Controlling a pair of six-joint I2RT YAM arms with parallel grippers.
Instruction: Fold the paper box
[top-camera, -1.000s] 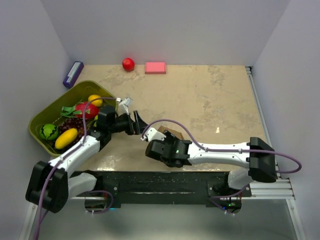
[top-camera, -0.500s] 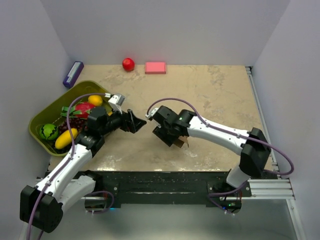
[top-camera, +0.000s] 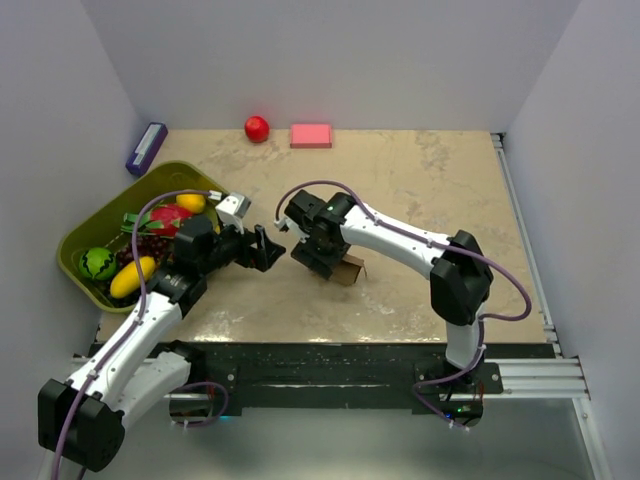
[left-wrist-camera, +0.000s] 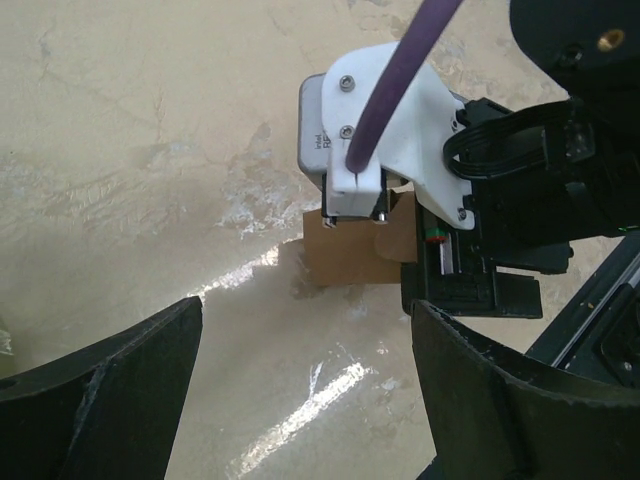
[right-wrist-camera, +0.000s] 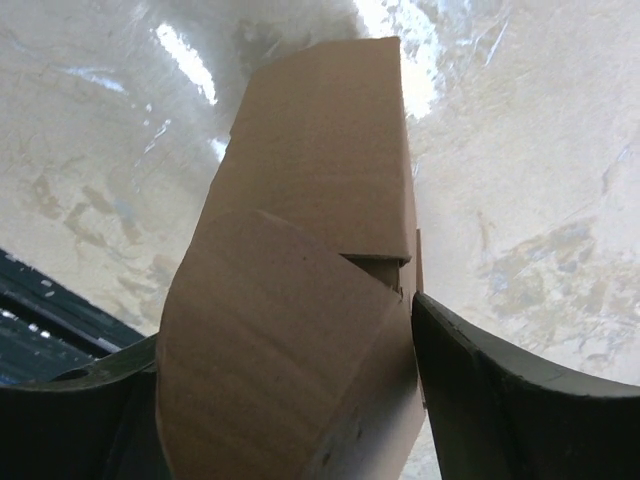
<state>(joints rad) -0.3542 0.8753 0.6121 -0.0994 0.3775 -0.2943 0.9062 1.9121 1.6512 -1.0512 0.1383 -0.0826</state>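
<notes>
The paper box (top-camera: 347, 269) is a small brown cardboard carton near the table's middle front. My right gripper (top-camera: 322, 252) is opening around it: in the right wrist view the box (right-wrist-camera: 300, 300) fills the gap between both fingers, a rounded flap facing the camera. My left gripper (top-camera: 268, 247) is open and empty, just left of the right gripper, pointing at it. In the left wrist view the box (left-wrist-camera: 350, 245) shows as a brown patch beyond the open fingers (left-wrist-camera: 120, 400), partly hidden by the right arm's wrist.
A green bin (top-camera: 95, 225) of toy fruit stands at the left. A red ball (top-camera: 257, 128) and a pink block (top-camera: 311, 135) lie at the back. A purple box (top-camera: 146, 147) lies at the back left.
My right arm has swung out from the near edge toward the table's middle and left, carrying the box. My left gripper has shifted slightly and stays open.
</notes>
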